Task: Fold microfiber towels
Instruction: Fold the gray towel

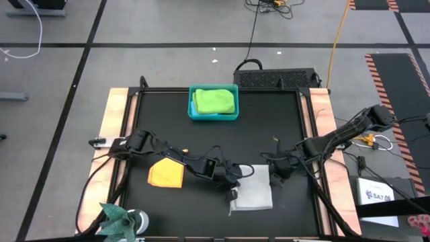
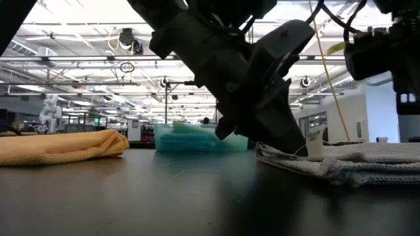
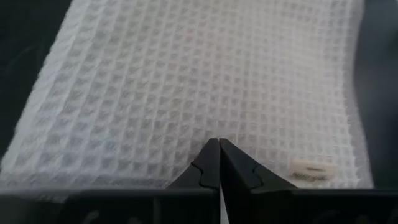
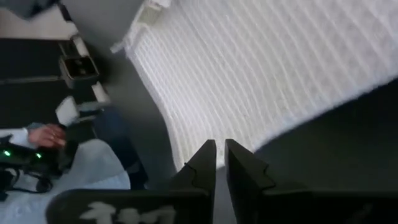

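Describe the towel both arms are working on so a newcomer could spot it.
On the black table, look along the near edge, right of centre, between the two hands. The light grey towel lies there, waffle-textured with a small white tag. Its neighbour is orange-yellow; the lime green one sits in the teal bin.

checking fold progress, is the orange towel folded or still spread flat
Folded. The orange towel lies as a compact doubled bundle on the table's left part, and the low view shows its rounded layered edge.

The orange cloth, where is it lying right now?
In the high view the orange cloth lies folded on the table's left front part, beside the left arm, left of the grey cloth.
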